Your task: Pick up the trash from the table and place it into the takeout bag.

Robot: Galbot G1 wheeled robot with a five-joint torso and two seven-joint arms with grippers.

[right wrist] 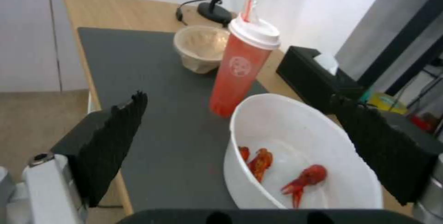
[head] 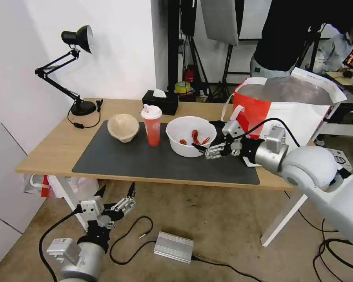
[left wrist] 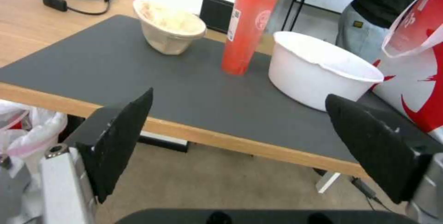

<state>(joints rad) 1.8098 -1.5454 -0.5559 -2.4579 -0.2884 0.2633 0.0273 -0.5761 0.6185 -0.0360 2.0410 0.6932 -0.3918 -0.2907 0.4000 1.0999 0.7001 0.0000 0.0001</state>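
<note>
On the table [head: 51,149], a dark grey mat [head: 145,160] carries the trash in a row. The beige pulp bowl [head: 123,127] [left wrist: 170,26] [right wrist: 202,46] is on the left. The red cup with a white lid [head: 151,125] [left wrist: 244,26] [right wrist: 241,68] stands in the middle. The white bowl with crayfish scraps [head: 191,136] [left wrist: 318,70] [right wrist: 300,154] is on the right. The takeout bag [head: 286,105] [left wrist: 415,61] stands open at the table's right end. My right gripper [head: 206,138] [right wrist: 239,97] is open at the white bowl's right rim. My left gripper [head: 117,187] [left wrist: 239,96] is held open in front of the table's front edge.
A black desk lamp [head: 78,70] and a black tissue box [head: 161,102] stand at the back of the table. A plastic bag [head: 47,184] lies under the table's left end. A silver box [head: 173,246] and cables lie on the floor. A person stands behind the takeout bag.
</note>
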